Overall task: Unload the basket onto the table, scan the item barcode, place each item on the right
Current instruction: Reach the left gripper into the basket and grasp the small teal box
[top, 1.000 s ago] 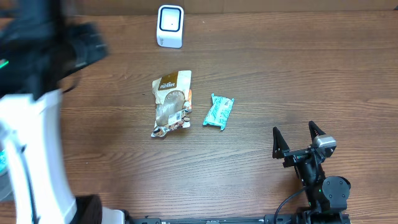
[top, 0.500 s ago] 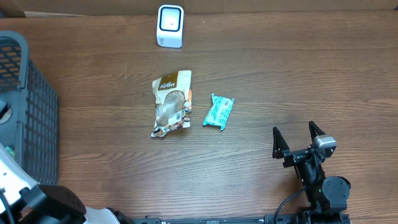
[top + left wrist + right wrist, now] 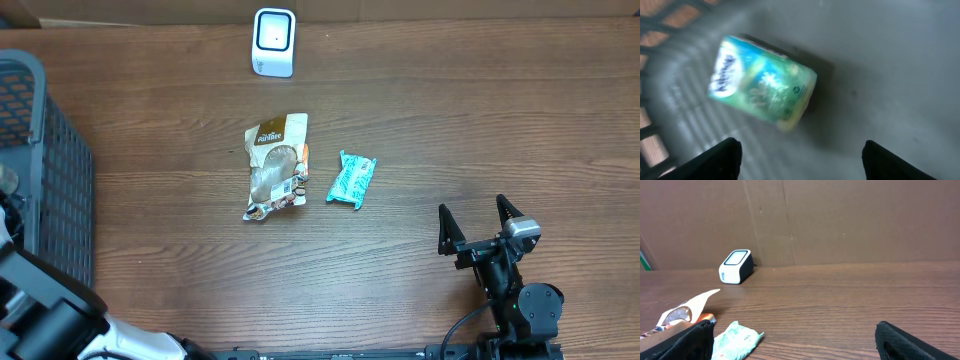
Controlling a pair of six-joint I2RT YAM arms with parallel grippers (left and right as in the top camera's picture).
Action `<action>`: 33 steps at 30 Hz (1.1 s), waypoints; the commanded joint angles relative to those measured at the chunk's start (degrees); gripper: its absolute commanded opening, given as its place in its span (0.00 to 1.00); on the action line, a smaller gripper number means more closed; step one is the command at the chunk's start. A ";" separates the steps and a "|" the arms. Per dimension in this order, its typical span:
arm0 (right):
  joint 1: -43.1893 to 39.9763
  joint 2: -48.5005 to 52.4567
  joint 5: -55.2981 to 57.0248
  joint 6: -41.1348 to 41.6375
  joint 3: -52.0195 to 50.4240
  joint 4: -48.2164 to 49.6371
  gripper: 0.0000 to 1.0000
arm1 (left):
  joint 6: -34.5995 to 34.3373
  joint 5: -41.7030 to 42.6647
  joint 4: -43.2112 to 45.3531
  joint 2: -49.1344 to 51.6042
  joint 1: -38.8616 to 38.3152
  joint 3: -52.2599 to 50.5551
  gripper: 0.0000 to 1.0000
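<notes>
Desk (image 3: 450, 100): white scanner (image 3: 273, 42) at far edge, brown snack pouch (image 3: 275, 165) centre, teal packet (image 3: 351, 179) just right of it, not touching. Grey basket (image 3: 45, 170) far left. Right pincer (image 3: 471, 205) front-right, jaws wide apart, empty.

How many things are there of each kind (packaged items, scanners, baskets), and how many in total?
Packaged items: 3 (brown pouch, teal packet, green-and-blue pack, which seems to lie inside the basket)
Scanners: 1 (white scanner)
Baskets: 1 (grey basket)
Total: 5
</notes>
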 commanded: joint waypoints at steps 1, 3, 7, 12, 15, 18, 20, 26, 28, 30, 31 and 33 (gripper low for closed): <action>-0.17 -0.42 0.28 0.04 -0.59 0.20 1.00 | 3.78 -1.97 1.62 4.15 -0.04 -0.48 0.77; -0.17 -0.42 0.28 0.02 -0.59 0.20 1.00 | 3.80 -1.97 3.15 5.27 -0.04 -0.48 0.77; -0.17 -0.42 0.28 0.04 -0.59 0.20 1.00 | 3.78 -2.14 6.36 5.68 -0.04 -0.48 0.76; -0.17 -0.42 0.28 0.04 -0.59 0.20 1.00 | 3.80 -2.16 7.52 5.68 -0.04 -0.35 0.74; -0.17 -0.42 0.28 0.04 -0.59 0.20 1.00 | 3.80 -2.34 6.58 5.60 -0.04 1.22 0.72; -0.17 -0.42 0.28 0.04 -0.59 0.20 1.00 | 3.80 -2.32 4.04 5.57 -0.04 5.03 0.72; -0.17 -0.42 0.28 0.04 -0.59 0.20 1.00 | 3.80 -2.29 1.88 5.57 -0.11 8.55 0.72; -0.17 -0.42 0.28 0.04 -0.59 0.20 1.00 | 4.48 -2.34 0.39 5.73 -0.04 10.58 0.75; -0.17 -0.42 0.28 0.04 -0.59 0.20 1.00 | 5.73 -3.15 1.01 5.77 0.02 9.27 0.76; -0.17 -0.42 0.28 0.04 -0.59 0.20 1.00 | 5.99 -3.43 2.75 5.79 0.02 7.78 0.76; -0.17 -0.42 0.28 0.04 -0.59 0.20 1.00 | 6.14 -3.41 4.22 5.84 0.02 6.67 0.75; -0.17 -0.42 0.26 0.04 -0.59 0.20 1.00 | 6.14 -3.43 6.27 5.84 0.02 5.18 0.75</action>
